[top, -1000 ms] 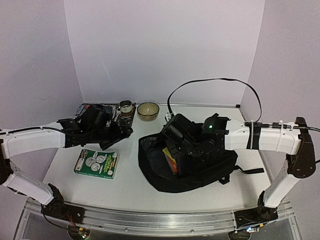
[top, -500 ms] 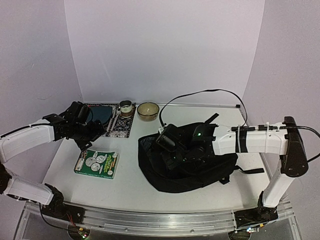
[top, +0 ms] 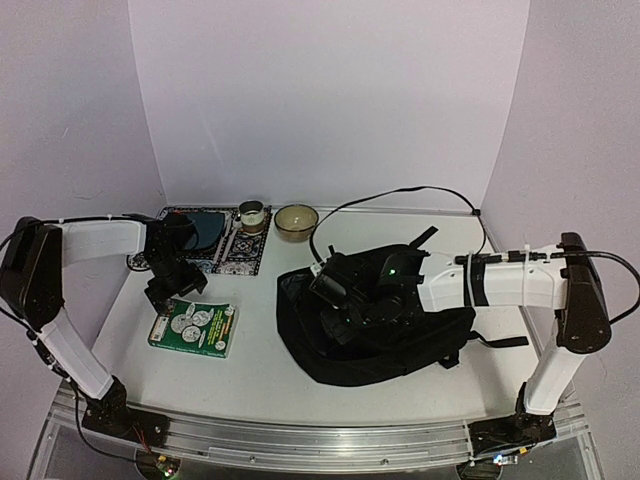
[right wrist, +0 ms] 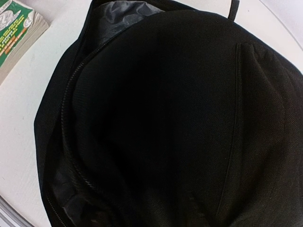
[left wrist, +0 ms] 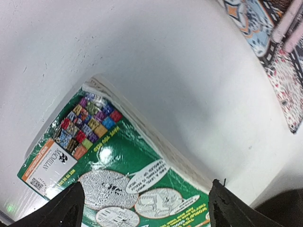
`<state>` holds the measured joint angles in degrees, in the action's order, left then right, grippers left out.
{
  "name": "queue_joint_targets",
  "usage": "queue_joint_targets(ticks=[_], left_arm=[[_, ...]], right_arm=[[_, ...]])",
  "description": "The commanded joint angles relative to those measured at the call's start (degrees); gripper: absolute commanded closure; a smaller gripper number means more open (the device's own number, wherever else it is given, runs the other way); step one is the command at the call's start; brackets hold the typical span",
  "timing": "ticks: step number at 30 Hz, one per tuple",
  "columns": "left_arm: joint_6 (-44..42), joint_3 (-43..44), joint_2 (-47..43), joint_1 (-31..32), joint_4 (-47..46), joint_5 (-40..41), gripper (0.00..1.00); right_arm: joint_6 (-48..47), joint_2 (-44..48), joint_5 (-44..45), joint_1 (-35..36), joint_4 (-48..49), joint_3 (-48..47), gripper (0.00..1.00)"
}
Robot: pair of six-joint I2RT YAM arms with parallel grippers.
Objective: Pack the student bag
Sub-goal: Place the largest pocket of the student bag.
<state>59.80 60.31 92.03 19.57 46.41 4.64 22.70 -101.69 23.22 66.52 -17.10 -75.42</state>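
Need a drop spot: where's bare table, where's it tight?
Bare: the strip between book and bag; the near edge in front of both; behind the bag, right of the bowl. Crowded: back left, with mat, cup and left tool.

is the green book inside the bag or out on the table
Out. The green book lies flat on the table, left of the bag and apart from it, under the open left gripper.

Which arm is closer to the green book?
Left. The left end effector hovers at the far edge of the green book; the right end effector is away, above the student bag.
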Motion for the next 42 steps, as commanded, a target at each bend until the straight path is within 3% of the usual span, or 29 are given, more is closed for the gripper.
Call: queue_joint_targets(ticks=[1, 7, 11, 17, 27, 33, 42], left_arm=[[1.29, 6.36, 6.19, -1.32, 4.11, 1.17, 0.13], [1.10, 9.82, 12.49, -1.54, 5.52, 1.40, 0.18], [0.18, 10.09, 15.08, -1.51, 5.73, 1.09, 0.23], [-3.58, 9.18, 16.31, 1.32, 5.61, -0.20, 0.37], [-10.04, 11.92, 17.92, 17.25, 5.99, -3.33, 0.50], [-11.81, 12.40, 12.72, 22.82, 8.39, -1.61, 0.48], [5.12, 6.93, 4.23, 24.11, 11.53, -0.20, 0.30]], right_arm=[[-2.73, 2.76, 1.98, -0.08, -2.49, 0.09, 0.38], [-4.94, 3.44, 3.21, -0.12, -2.03, 0.28, 0.18], [-5.76, 3.52, 3.84, -0.08, -1.60, 0.22, 0.12], [-7.09, 4.14, 4.21, -0.09, -0.78, -0.51, 0.09], [-7.35, 7.32, 3.00, -0.07, 2.70, -0.18, 0.08], [-5.82, 8.23, 1.80, -0.03, 2.94, 0.46, 0.08], [-4.33, 8.94, 1.67, -0.06, 3.26, 1.88, 0.08]])
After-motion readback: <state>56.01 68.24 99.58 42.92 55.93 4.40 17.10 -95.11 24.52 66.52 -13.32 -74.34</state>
